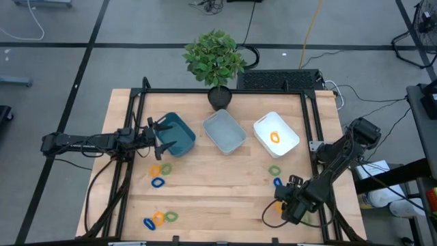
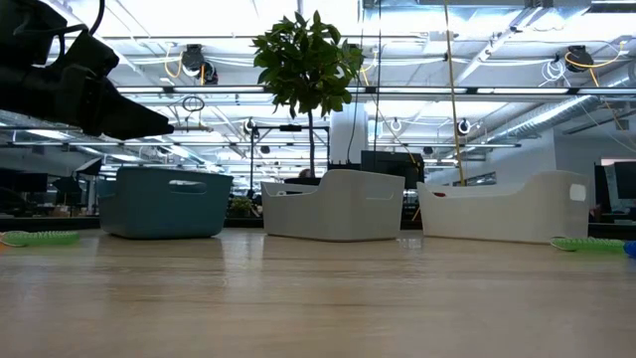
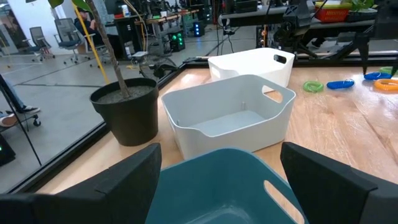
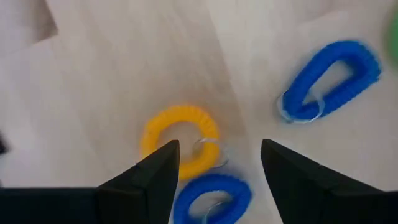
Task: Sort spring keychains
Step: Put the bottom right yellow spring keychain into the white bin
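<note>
Small coiled keychains lie flat on the wooden table. An orange (image 4: 180, 140) and two blue ones (image 4: 333, 78) (image 4: 214, 199) are under my right gripper (image 4: 219, 149), which hovers open above them near the table's near right corner (image 1: 290, 198). Green (image 1: 274, 170) and blue (image 1: 277, 182) coils lie just beyond it. Two more mixed groups sit at left (image 1: 159, 174) and near left (image 1: 159, 219). One orange coil (image 1: 274, 137) lies in the white bin. My left gripper (image 3: 221, 152) is open over the teal bin (image 1: 176, 133).
The teal bin (image 3: 230, 186), the grey-blue bin (image 1: 224, 131) and the white bin (image 1: 276, 134) stand in a row across the table's far half. A potted plant (image 1: 217, 65) stands behind them at the far edge. Black frame rails (image 1: 314, 123) run along the table's sides.
</note>
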`<action>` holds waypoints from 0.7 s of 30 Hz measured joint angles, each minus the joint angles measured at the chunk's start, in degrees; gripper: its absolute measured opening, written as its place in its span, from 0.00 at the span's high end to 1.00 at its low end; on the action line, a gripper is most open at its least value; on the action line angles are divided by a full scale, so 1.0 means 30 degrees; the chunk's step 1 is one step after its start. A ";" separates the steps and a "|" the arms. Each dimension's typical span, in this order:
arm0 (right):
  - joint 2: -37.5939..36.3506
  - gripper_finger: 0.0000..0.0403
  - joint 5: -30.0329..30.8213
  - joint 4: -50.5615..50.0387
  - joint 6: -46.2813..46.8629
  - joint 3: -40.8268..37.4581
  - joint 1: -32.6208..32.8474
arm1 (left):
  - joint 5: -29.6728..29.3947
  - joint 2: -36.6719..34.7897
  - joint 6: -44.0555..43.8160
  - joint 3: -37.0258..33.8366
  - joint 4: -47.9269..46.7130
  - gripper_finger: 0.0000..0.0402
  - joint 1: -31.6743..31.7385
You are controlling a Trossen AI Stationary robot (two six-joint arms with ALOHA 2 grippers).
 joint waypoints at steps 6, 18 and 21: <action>0.0780 0.47 0.0034 0.0016 -0.0907 0.0007 -0.0338 | 0.0000 -0.0003 0.0000 0.0000 0.0000 0.17 -0.0003; 0.2275 0.47 -0.0284 0.0657 -0.1783 0.0080 -0.0492 | 0.0000 -0.0007 0.0000 0.0000 0.0000 0.16 0.0001; 0.2320 0.49 -0.0606 0.0758 -0.1688 0.0087 -0.0639 | 0.0001 -0.0007 0.0000 0.0000 -0.0006 0.17 0.0001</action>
